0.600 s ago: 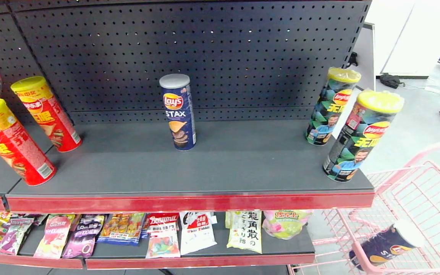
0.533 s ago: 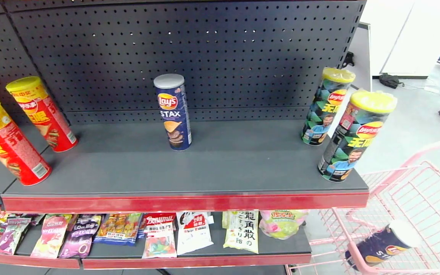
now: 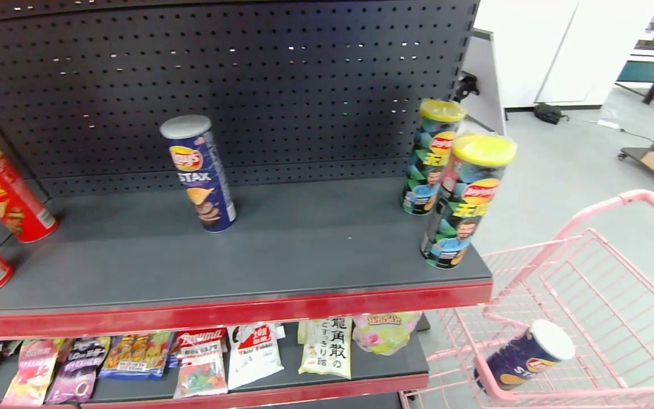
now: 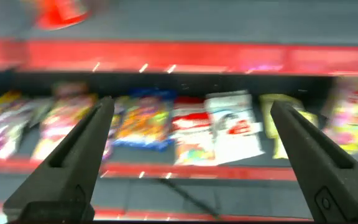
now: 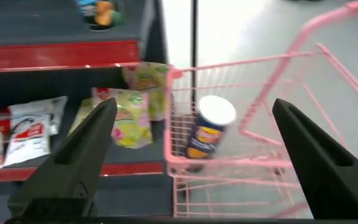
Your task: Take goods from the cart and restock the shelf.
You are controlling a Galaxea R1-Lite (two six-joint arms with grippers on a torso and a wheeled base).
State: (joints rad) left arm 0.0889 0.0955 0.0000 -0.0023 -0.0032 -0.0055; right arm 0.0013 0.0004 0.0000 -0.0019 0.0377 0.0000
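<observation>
Head view: the upper shelf point(image 3: 315, 244) is a dark board with a red front edge and a pegboard back. A blue can point(image 3: 197, 173) stands upright on it toward the back, left of the middle. Two green cans with yellow lids stand at the shelf's right end, one point(image 3: 434, 157) at the back and the other point(image 3: 466, 201) near the front edge, just beside each other. Two red cans point(image 3: 3, 184) stand at the left end, the nearer one cut off by the frame. Snack bags point(image 3: 202, 358) lie in a row on the lower shelf point(image 3: 386, 363). The pink cart point(image 3: 588, 267) stands just right of the shelf, and a second blue can, the lying can point(image 3: 523, 355), rests on its side in the cart's near corner, white lid pointing right.

Left wrist view: the left claw point(image 4: 191, 106) is spread wide with nothing between its fingers, level with the lower shelf and facing the snack bags point(image 4: 185, 124).

Right wrist view: the right claw point(image 5: 194, 106) is also spread apart and holds nothing. It faces the cart point(image 5: 303, 43), with the lying can point(image 5: 207, 130) showing between its fingers but well apart from them, inside the cart's wire wall.
</observation>
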